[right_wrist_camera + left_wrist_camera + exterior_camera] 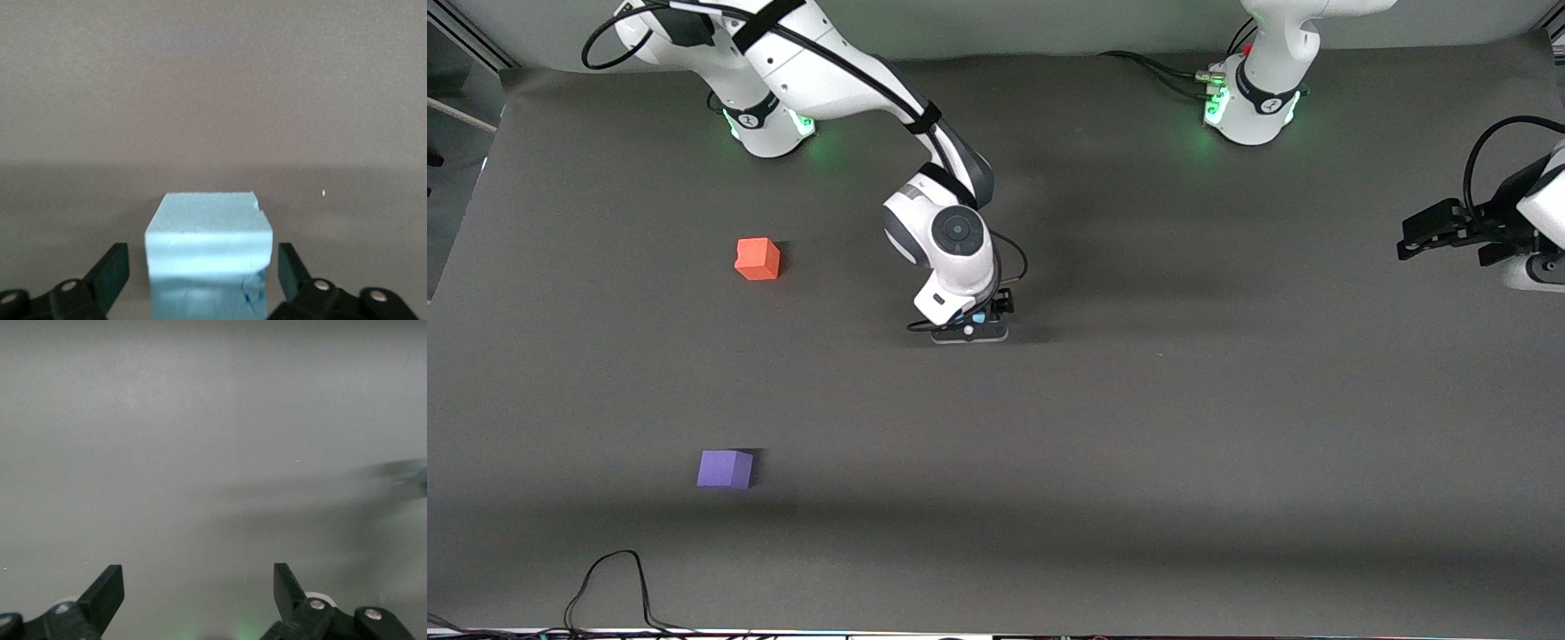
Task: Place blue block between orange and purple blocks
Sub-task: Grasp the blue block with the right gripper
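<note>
**Right gripper straddled the blue block, grasp not yet made**

The right gripper (971,331) was low at the middle of the table, and its wrist view showed the blue block (208,257) sitting between the two fingers (110,273), which stood spread with a sliver of gap on each side rather than pinching it. In the front view only a speck of blue showed under the wrist, so whether the block rested flat on the grey mat (1183,427) could not be confirmed there. The orange block (758,259) lay toward the right arm's end of the table, and the purple block (726,468) lay nearer the front camera than it, the two well apart with bare mat between them. The left gripper (200,590) waited with fingers spread over its own end of the table.

The likely risks: fingers closing off-centre could twist or shove the soft foam cube, and too shallow a grip might let it slip during the carry toward the gap.
</note>
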Tool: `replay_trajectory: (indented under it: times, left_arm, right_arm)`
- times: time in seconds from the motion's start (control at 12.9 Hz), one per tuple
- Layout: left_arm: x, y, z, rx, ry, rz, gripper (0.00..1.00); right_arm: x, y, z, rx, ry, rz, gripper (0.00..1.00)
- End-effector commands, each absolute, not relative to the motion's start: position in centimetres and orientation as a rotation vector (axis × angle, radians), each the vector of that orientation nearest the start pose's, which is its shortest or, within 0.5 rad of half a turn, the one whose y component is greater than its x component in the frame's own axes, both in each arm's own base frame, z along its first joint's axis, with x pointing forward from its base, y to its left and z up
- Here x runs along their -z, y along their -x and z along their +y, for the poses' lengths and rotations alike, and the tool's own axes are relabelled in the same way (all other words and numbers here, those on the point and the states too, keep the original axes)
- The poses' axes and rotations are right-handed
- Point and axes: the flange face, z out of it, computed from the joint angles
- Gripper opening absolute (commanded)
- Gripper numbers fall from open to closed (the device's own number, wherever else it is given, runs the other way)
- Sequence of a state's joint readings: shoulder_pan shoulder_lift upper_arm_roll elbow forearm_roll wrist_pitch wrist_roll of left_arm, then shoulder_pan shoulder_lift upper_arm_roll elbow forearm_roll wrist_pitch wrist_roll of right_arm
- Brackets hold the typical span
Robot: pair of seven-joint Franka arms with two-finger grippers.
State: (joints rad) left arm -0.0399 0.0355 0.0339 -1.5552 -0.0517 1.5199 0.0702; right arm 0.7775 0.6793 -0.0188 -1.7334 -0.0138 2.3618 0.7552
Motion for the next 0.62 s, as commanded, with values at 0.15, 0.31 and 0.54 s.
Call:
replay_trajectory:
  times: [0.15, 0.31, 0.54]
  left_arm:
    - [-61.5, -55.2, -0.8, -0.115, 3.173, 0.15, 1.0]
    - [-61.5, -55.2, -0.8, -0.117, 3.173, 0.15, 1.0]
    - [-61.4, -55.1, -0.9, -0.12, 3.173, 0.153, 1.0]
  right_arm:
    - [-18.7, -48.6, 46.0, 0.006, 3.194, 0.001, 0.48]
    - [-20.3, -48.8, 46.1, 0.02, 3.181, 0.019, 0.47]
    - [-27.7, -49.9, 45.2, 0.044, 3.174, 0.052, 0.47]
